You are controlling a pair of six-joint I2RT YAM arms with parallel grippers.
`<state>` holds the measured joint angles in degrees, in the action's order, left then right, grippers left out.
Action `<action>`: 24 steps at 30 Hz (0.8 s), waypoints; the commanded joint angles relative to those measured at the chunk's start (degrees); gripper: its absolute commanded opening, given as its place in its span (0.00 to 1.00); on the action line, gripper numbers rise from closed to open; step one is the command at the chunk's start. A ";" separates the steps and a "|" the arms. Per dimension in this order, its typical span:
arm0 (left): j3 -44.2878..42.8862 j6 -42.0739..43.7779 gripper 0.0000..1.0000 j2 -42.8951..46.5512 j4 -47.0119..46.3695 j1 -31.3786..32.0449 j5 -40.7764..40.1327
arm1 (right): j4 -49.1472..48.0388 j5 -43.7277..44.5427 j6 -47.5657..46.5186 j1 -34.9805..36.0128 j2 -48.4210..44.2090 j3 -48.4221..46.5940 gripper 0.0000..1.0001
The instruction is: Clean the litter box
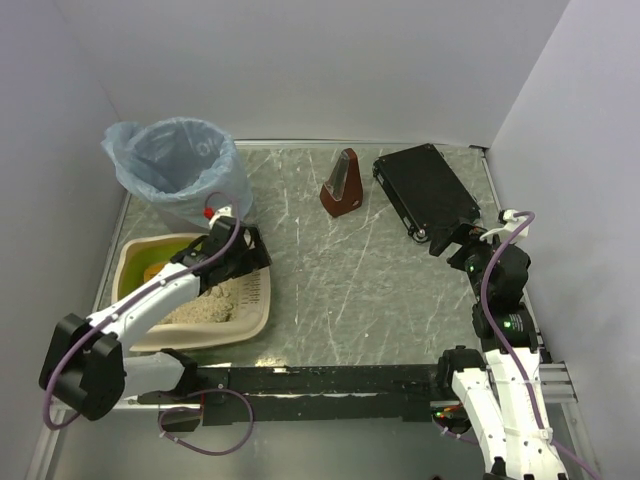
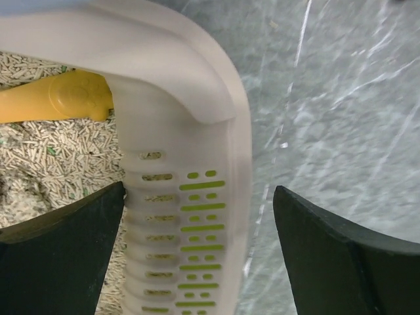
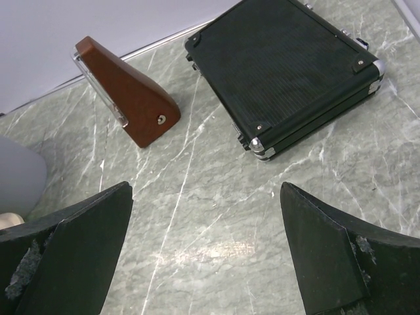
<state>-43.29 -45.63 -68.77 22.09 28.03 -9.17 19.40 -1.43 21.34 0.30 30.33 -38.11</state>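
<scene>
Nearest the arm bases, on the left part of the marble-patterned table [image 1: 350, 290]: the litter box [image 1: 255, 305], shallow and cream-beige. Inside it, sandy grey pellet litter [image 1: 205, 310] and a yellow scoop [image 1: 160, 270] lying toward the far-left corner. Along the litter box's right-hand rim, a slotted ledge [image 2: 190, 223] with lime green showing through the slots.

Astride that same rim, the left gripper [image 1: 245, 255]: jaws wide apart, one finger [image 2: 59, 256] over the litter inside, the other over bare table outside, clasping nothing. Contact with the rim impossible to judge.

Just in front of the litter box, a few spilled crumbs [image 1: 265, 355] of litter on the table.

Well to the right of the litter box, the right gripper [image 1: 455, 240]: likewise spread wide, empty, poised above bare table.

Beyond the litter box and to its right, a reddish-brown wedge-shaped object [image 1: 342, 188] with a silvery strip down one edge. Farther right again, a flat black case [image 1: 425, 185] with metal corners, lying closed.

Directly behind the litter box, close to its far edge, a round bin [image 1: 175, 165] lined with a blue bag, contents not discernible.
</scene>
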 commanded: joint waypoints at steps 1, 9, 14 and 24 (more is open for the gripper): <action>-0.13 3.00 0.99 -3.73 -5.65 4.83 3.55 | -0.85 0.20 -0.51 0.14 -0.27 -0.92 1.00; -2.85 5.28 0.89 -8.20 -8.90 17.82 7.75 | -0.50 -0.68 -0.16 0.14 0.78 -1.00 1.00; -9.77 7.83 0.90 -15.94 -9.52 29.26 7.33 | -0.32 -1.99 0.01 0.14 1.84 -1.18 1.00; -28.86 14.96 0.98 -33.62 -4.16 42.63 1.00 | -0.68 -4.02 -0.16 0.14 2.81 -1.18 1.00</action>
<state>-66.41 -33.85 -99.83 18.22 68.90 -7.35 20.21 -4.58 21.39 0.30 32.56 -38.13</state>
